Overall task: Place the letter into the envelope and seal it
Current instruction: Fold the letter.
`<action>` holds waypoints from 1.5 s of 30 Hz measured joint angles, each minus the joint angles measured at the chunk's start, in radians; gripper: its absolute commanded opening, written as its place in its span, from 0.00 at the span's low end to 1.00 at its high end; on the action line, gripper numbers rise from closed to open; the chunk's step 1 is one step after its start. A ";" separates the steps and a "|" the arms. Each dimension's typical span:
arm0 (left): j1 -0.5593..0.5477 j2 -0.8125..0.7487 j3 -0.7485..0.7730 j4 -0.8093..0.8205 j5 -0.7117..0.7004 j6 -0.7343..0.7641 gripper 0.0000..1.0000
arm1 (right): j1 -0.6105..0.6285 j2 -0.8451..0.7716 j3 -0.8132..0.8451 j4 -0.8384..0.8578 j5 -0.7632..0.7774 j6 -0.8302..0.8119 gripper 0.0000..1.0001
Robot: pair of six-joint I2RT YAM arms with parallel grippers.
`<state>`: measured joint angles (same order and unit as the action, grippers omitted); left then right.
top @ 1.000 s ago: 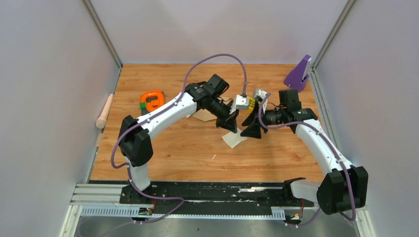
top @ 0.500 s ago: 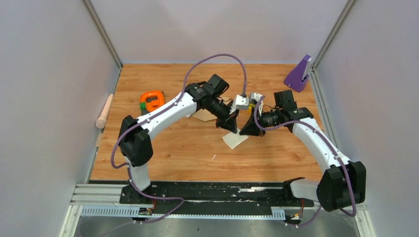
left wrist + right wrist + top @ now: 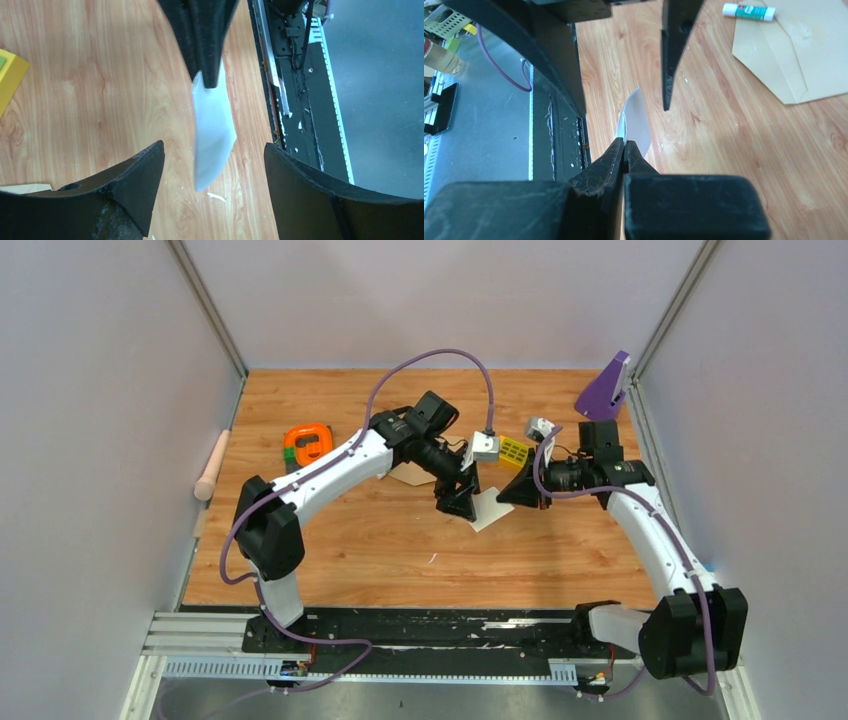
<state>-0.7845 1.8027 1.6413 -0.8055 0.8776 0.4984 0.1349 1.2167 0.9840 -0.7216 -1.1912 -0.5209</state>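
The letter point(image 3: 212, 135) is a small folded white sheet held edge-up well above the wood. My right gripper point(image 3: 624, 143) is shut on its upper corner; the sheet point(image 3: 636, 112) sticks out past the tips. My left gripper point(image 3: 214, 147) stands open around the letter's lower end, and neither of its fingers point(image 3: 142, 175) touches it. From above, the left gripper point(image 3: 460, 504) and the right gripper point(image 3: 502, 497) meet at the letter point(image 3: 490, 510) mid-table. The tan envelope point(image 3: 791, 55) lies flat with its flap open, mostly hidden under the left arm in the top view point(image 3: 408, 476).
A glue stick point(image 3: 749, 11) lies beside the envelope. A yellow block point(image 3: 513, 452) sits behind the grippers. An orange tape measure point(image 3: 308, 443) and a wooden dowel point(image 3: 212, 465) are at the left, a purple stand point(image 3: 605, 387) at the back right. The black base rail point(image 3: 430, 628) runs along the near edge.
My right gripper closed on the letter while my left gripper opened and let go. The right gripper then drew back to the right, taking the letter with it.
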 measured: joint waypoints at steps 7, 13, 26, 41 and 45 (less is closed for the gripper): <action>0.002 0.000 0.002 0.011 0.007 -0.023 0.43 | -0.001 -0.069 -0.005 0.054 -0.033 0.035 0.00; 0.002 0.000 0.002 0.013 0.007 -0.035 0.05 | -0.001 -0.068 -0.016 0.074 -0.034 0.042 0.10; -0.007 0.011 0.002 0.015 -0.051 -0.034 0.00 | 0.007 -0.038 -0.016 0.096 -0.056 0.098 0.61; -0.060 0.076 0.042 -0.025 -0.075 -0.009 0.00 | 0.026 -0.040 -0.046 0.149 -0.041 0.105 0.42; -0.059 0.076 0.042 -0.025 -0.077 -0.001 0.00 | 0.026 -0.040 -0.050 0.142 -0.028 0.084 0.23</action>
<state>-0.8433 1.8786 1.6836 -0.8307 0.8009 0.4973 0.1608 1.1770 0.9337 -0.5793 -1.2190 -0.4374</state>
